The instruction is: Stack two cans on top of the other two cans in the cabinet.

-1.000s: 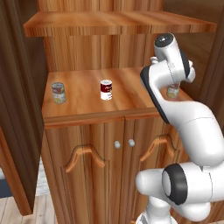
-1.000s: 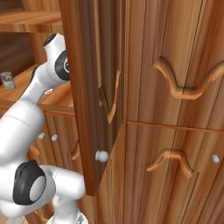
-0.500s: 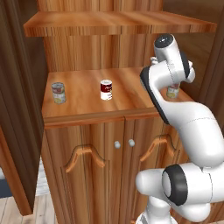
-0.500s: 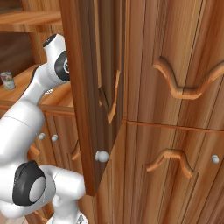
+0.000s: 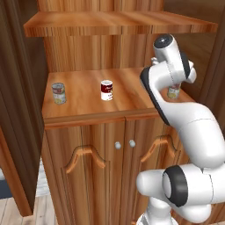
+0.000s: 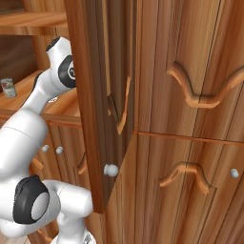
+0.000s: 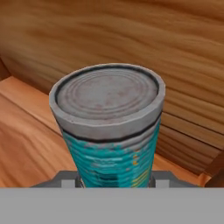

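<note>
nothing has moved; end effector point(image 7: 114, 183) grips upright teal can point(image 7: 111, 131).

Left base view: you look from behind the arm's left side, forward and down onto the open cabinet point(image 5: 88, 145), at middle range; its shelf point(image 5: 83, 94) and lower doors sit square ahead, the arm point(image 5: 171, 88) rising at lower right.

Right base view: you look from behind the arm's right side, very close to an open door's edge point(image 6: 102, 95); wood panels crowd the right half, the arm stands at left.

Shared ground: the arm, the shelf's left end and the yellowish can point(image 5: 59, 93) standing there point(image 6: 7, 87).

Hand view: you look along the hand, tight on a teal can point(image 7: 109, 131) with the cabinet's right side wall point(image 7: 131, 39) just behind.
</note>
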Robot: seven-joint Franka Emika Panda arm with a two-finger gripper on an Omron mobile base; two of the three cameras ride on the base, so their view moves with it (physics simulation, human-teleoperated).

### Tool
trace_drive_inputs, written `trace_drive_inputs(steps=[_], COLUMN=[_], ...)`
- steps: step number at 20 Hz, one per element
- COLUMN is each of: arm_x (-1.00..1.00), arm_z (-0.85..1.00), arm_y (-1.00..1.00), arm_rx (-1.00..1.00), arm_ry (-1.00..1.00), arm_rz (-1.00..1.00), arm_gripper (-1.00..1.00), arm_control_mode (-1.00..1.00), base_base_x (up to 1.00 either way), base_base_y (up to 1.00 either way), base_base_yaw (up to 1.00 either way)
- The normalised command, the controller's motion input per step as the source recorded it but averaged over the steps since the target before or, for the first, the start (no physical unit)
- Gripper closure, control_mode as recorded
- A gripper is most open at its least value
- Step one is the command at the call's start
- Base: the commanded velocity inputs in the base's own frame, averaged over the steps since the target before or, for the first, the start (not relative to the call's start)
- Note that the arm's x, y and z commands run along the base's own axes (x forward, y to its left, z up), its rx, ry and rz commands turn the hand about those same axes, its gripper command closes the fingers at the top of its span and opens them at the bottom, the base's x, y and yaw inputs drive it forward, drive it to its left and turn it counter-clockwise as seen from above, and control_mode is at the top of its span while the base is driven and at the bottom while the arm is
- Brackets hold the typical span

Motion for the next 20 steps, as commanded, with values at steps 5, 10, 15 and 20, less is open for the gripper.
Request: trace_drive_inputs(steps=[5, 10, 15, 20], arm_x=[0.00, 0.00, 0.00, 0.00], arm_z=[-0.01, 0.03, 0.05, -0.05], arm_y=[0.01, 0.03, 0.03, 0.02], arm_rx=[-0.01, 0.00, 0.00, 0.00], arm_ry=[0.03, 0.06, 0.06, 0.03], arm_rz=[-0.05, -0.03, -0.01, 0.00], arm_gripper=[1.00, 1.00, 1.00, 1.00], arm_control_mode=[-1.00, -1.00, -1.00, -1.00], base_base_x=[0.00, 0.00, 0.00, 0.00], base_base_y=[0.00, 0.00, 0.00, 0.00], base_base_yaw=[0.00, 0.00, 0.00, 0.00])
